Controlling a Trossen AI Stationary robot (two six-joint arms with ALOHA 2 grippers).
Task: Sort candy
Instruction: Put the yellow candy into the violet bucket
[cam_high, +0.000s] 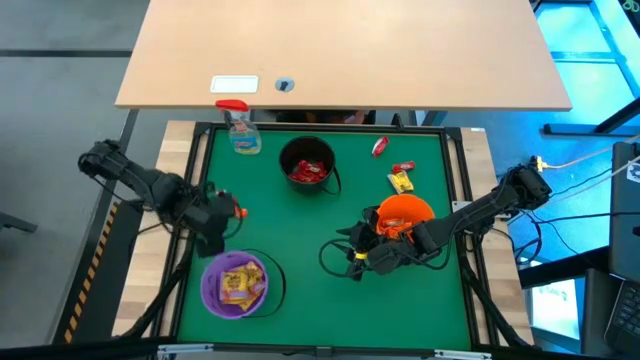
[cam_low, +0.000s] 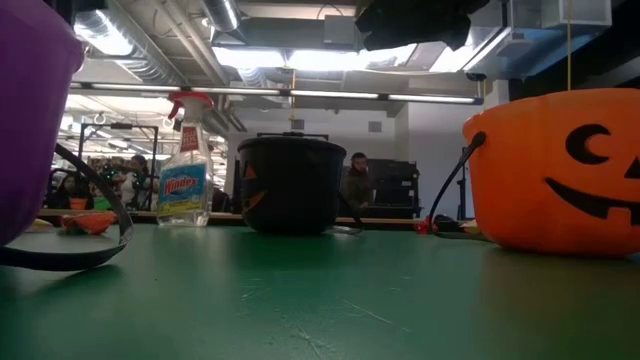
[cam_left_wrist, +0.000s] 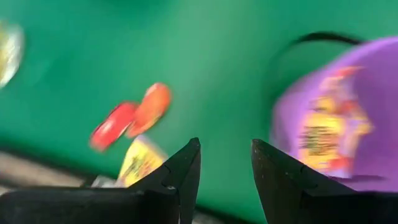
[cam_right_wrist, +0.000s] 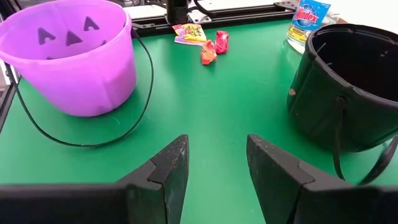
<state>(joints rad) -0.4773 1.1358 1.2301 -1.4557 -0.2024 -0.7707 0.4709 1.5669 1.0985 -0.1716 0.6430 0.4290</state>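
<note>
Candy, small flat shiny wrapped packets, lies in four groups around the black bucket (cam_high: 308, 166). Red packets (cam_high: 308, 172) fill the black bucket itself. Yellow packets (cam_high: 240, 283) with red print sit in the purple bucket (cam_high: 212, 297), near the table's front left. A red packet (cam_high: 379, 147), another red packet (cam_high: 403, 166) and a yellow one (cam_high: 400, 181) lie loose on the green mat (cam_high: 300, 230) to the right of the black bucket, just behind the orange pumpkin bucket (cam_high: 412, 208). Two red sweets (cam_right_wrist: 212, 48) and a yellow packet (cam_right_wrist: 189, 33) lie at the mat's left edge.

The left gripper (cam_high: 214, 222) hangs just behind the purple bucket, fingers (cam_left_wrist: 183, 171) parted narrowly, holding nothing. The right gripper (cam_high: 356, 257) is raised beside the orange bucket, fingers (cam_right_wrist: 168, 168) moderately apart and empty. A Windex spray bottle (cam_high: 241, 128) stands left of the black bucket.
</note>
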